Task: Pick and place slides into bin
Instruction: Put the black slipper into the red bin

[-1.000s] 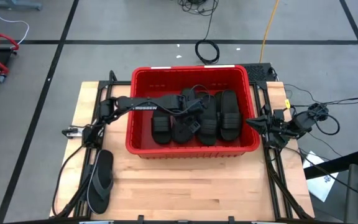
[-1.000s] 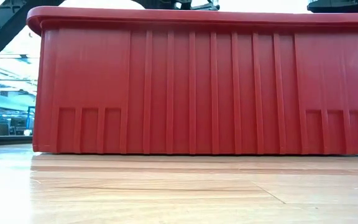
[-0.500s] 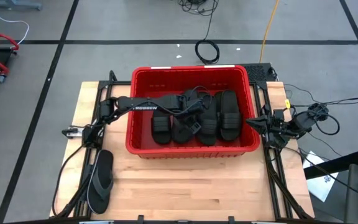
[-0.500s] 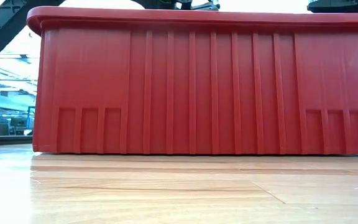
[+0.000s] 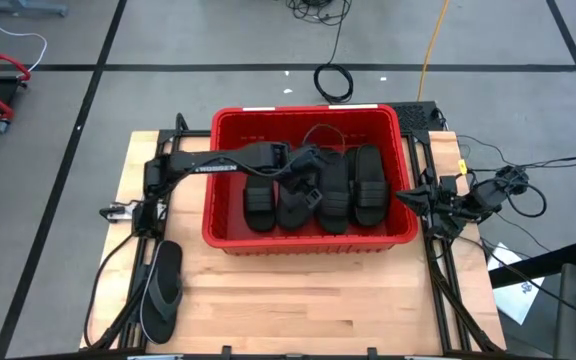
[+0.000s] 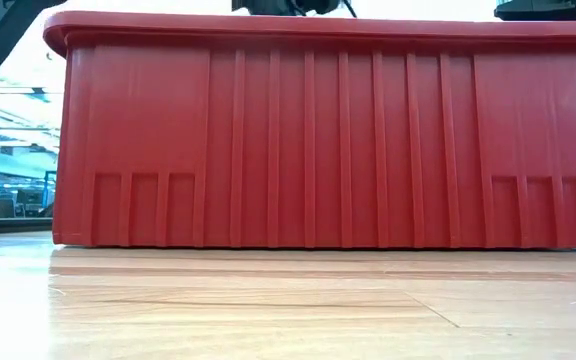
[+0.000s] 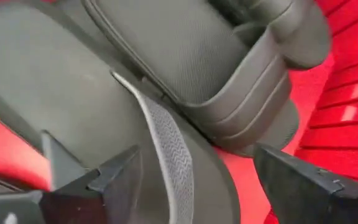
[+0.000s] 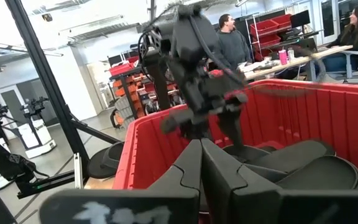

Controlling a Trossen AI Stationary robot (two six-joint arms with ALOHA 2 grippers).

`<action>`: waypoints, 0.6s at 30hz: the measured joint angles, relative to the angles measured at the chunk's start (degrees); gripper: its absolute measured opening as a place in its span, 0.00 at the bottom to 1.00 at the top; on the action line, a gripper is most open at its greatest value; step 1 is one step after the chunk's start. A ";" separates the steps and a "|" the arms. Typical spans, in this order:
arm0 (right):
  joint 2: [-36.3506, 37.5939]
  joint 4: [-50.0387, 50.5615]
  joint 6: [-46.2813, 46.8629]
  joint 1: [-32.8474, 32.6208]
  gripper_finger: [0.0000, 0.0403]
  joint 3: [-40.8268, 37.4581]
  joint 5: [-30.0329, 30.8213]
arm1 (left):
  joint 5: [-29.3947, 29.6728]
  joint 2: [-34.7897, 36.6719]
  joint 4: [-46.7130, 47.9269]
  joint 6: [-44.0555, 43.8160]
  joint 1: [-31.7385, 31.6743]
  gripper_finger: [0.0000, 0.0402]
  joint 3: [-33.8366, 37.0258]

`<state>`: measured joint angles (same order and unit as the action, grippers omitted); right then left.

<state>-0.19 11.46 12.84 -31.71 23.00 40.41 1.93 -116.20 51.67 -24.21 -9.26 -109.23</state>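
On the near left of the wooden table (image 5: 298, 310), one flip-flop (image 5: 162, 290) lies flat outside the bin, beside the left arm's cables. Past it, in the middle of the table, stands the red bin (image 5: 309, 243), its ribbed near wall filling the low view (image 6: 328, 140). Inside it, black sandals (image 5: 353, 188) lie side by side in a row across the floor, some overlapping.

The left gripper (image 5: 305, 163) reaches in from the left over the bin's rim and hangs above the sandals at the middle of the row. Its jaws are released and spread wide, holding nothing; in the left wrist view its two fingers (image 7: 303, 180) stand apart just above a thong sandal (image 7: 55, 118), with a ribbed-strap sandal (image 7: 204, 56) lying partly over it.

The right gripper (image 5: 408, 196) waits just outside the bin's right wall, its jaws clenched together on nothing.

Beyond the far rim, the right wrist view shows two people (image 8: 231, 43) at a long table in the room.
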 joint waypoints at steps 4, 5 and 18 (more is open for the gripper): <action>0.00 0.00 0.00 0.00 0.00 0.00 0.01 | 2.80 3.37 3.66 2.14 -0.74 0.74 0.00; 0.00 -0.01 0.01 0.00 0.00 0.00 0.02 | 4.13 4.41 5.24 2.92 -0.91 0.72 0.00; 0.00 -0.02 0.00 0.01 0.00 0.00 0.02 | 3.33 5.56 20.79 8.02 -1.31 0.04 0.02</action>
<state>-0.19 11.44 12.84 -31.70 23.00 40.42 5.27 -110.63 72.45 -16.19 -10.57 -109.21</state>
